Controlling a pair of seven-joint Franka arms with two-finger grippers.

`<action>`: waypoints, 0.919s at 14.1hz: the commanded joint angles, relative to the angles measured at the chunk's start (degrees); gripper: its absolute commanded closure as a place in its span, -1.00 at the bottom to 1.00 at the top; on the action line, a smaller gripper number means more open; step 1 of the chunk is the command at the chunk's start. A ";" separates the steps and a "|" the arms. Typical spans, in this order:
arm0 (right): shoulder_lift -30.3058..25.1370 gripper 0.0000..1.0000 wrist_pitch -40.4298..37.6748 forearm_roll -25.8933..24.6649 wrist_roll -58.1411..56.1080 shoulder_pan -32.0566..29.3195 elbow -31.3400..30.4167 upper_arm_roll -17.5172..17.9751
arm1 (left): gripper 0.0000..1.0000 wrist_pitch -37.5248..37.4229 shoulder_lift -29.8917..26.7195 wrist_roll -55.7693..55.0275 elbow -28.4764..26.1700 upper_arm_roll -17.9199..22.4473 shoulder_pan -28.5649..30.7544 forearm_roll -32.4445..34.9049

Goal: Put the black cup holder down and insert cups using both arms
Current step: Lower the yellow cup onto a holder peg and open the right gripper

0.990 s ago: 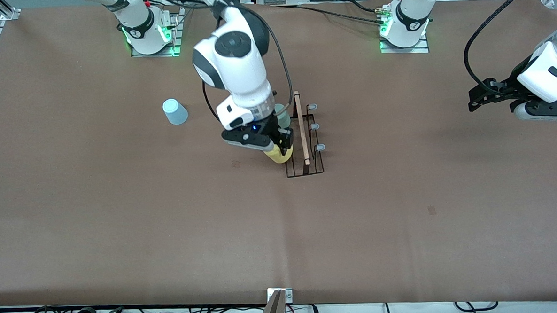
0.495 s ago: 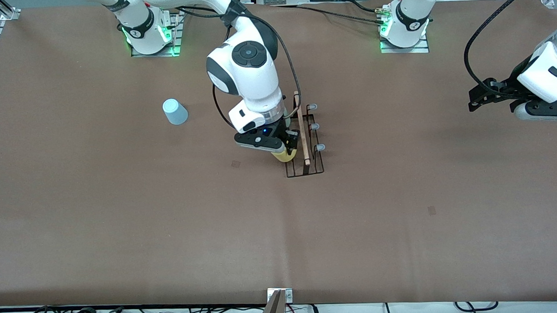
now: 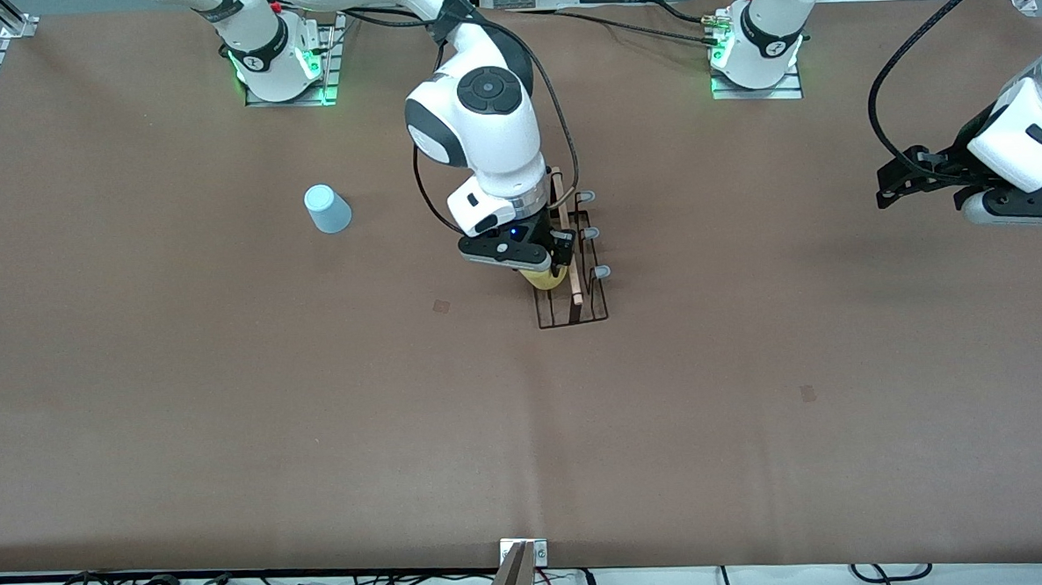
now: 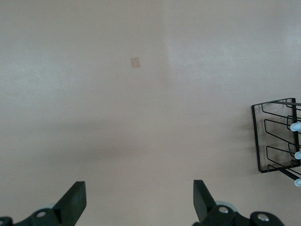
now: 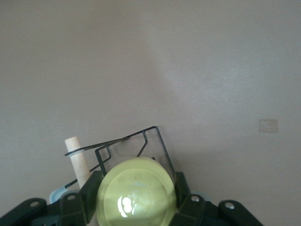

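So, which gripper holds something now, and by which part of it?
The right gripper holds the yellow cup by its sides, over the black cup holder. The left gripper is open and holds nothing.

We see a matt brown table covering (image 3: 227,411), smooth like paper or thin mat. On it stands a thin black wire cup holder (image 3: 572,303) of dull metal, with a pale, unvarnished wooden rod handle (image 3: 574,273) and soft-looking grey-blue prong tips (image 3: 602,272). The yellow plastic cup (image 5: 136,193) looks opaque and glossy, catching light on its base. The light blue plastic cup (image 3: 327,209) looks smooth and satin. The arms' white shells (image 3: 479,127) are glossy plastic; the black gripper fingers (image 4: 73,207) are matt.
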 commanded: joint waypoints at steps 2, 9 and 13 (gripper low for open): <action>1.58 -1.00 -0.52 -1.82 1.09 0.26 1.31 -0.58 | -1.00 -0.46 -0.44 1.20 0.01 0.07 0.33 -0.71; 1.05 -1.00 -0.69 -2.53 0.05 -0.62 1.40 -0.84 | -1.00 -0.46 -0.44 1.20 0.01 0.07 0.33 -0.71; -4.12 -1.00 -5.24 -1.65 -4.69 -5.27 1.40 -1.55 | -1.00 -0.46 -0.44 1.11 0.01 0.07 0.33 -0.71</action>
